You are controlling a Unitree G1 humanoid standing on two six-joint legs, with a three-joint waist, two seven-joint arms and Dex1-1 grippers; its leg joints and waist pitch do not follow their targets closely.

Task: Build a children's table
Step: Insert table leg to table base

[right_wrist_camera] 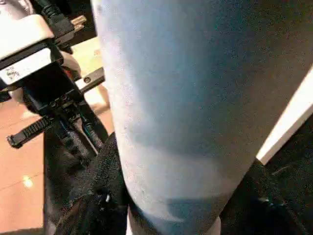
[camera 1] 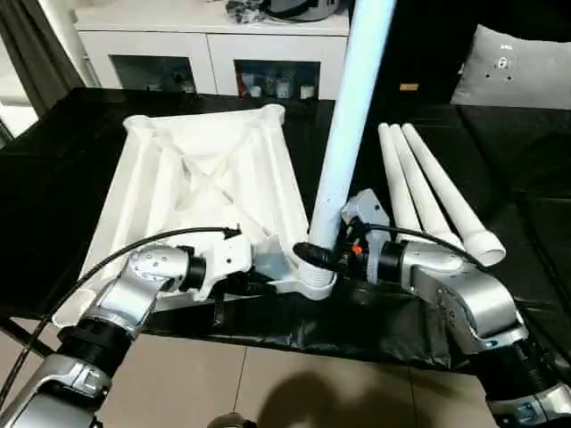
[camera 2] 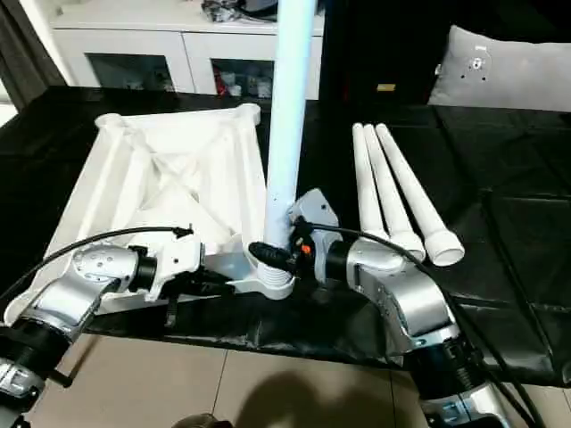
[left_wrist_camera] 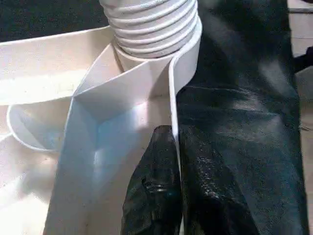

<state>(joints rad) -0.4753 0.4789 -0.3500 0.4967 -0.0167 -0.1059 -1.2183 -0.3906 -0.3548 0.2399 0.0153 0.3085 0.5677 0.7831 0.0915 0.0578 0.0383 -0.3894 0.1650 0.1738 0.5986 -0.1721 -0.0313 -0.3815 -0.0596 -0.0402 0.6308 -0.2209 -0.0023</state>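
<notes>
While my right gripper (camera 1: 314, 256) clamps the upright leg (camera 1: 350, 125) at the near corner socket (camera 1: 314, 283) of the upside-down tabletop (camera 1: 205, 178), a tilt could cross the threads. My left gripper (left_wrist_camera: 168, 196) pinches the tabletop's rim; its wrist view reveals exposed threads (left_wrist_camera: 151, 24), so seating looks unfinished. Three spare legs (camera 1: 428, 192) lie alongside.

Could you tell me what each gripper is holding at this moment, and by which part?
The right gripper grips the upright leg near its lower end, just above the corner socket. The left gripper clamps the table top by its near edge wall.
</notes>
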